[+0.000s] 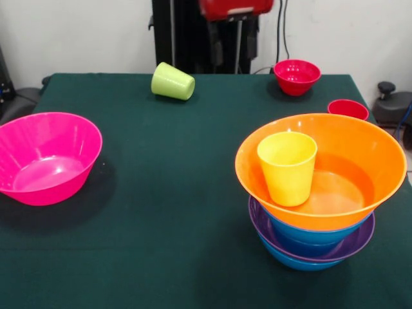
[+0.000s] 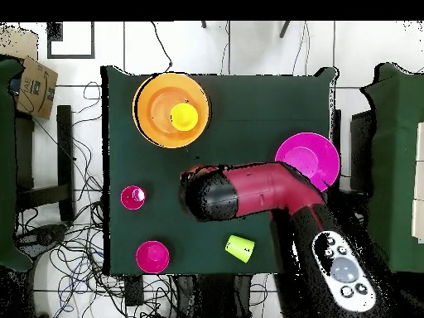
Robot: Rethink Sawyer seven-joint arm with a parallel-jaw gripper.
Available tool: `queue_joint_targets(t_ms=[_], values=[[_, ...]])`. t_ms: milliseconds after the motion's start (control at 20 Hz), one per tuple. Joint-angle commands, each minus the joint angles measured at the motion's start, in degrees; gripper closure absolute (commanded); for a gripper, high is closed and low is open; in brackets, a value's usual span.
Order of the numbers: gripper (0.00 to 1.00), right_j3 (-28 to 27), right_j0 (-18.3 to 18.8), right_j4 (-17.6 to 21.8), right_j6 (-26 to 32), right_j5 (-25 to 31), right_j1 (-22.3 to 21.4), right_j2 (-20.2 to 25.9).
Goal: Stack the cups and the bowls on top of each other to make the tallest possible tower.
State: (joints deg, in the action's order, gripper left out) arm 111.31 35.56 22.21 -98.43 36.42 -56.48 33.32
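The tower stands at the front right: a blue bowl (image 1: 302,262), a purple bowl (image 1: 351,248) and a second blue bowl (image 1: 309,235) carry the wide orange bowl (image 1: 360,148), with the yellow cup (image 1: 288,167) upright inside it. A large pink bowl (image 1: 45,158) sits alone at the left. The lime green cup (image 1: 172,82) lies on its side at the far middle. A small red bowl (image 1: 297,76) and the red cup (image 1: 348,108) stand behind the tower. My gripper (image 1: 233,32) hangs high at the back, over the table's middle, holding nothing I can see. From above, the red arm (image 2: 248,192) hides it.
A dark green cloth covers the table (image 1: 167,212). Seen from above, the orange bowl (image 2: 157,124) sits near one corner and the pink bowl (image 2: 310,166) near the opposite edge. Cables lie on the floor around the table, and a cardboard box (image 2: 33,83) stands beside it.
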Motion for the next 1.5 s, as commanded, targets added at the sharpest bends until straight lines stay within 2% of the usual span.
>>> queue_joint_targets(t_ms=[50,300,550,1100,1500], values=[[0.00,5.08,-7.46,-4.45,-15.28,6.45,-7.41,-6.17],[0.00,3.60,-14.01,-5.47,-20.12,8.94,-8.89,-9.83],[0.00,3.53,-18.05,-4.56,-23.27,7.37,-8.16,-12.92],[0.00,5.19,-20.56,-0.44,-23.94,1.48,-4.60,-17.35],[0.00,6.32,-21.04,1.46,-22.31,-3.34,-2.63,-20.31]])
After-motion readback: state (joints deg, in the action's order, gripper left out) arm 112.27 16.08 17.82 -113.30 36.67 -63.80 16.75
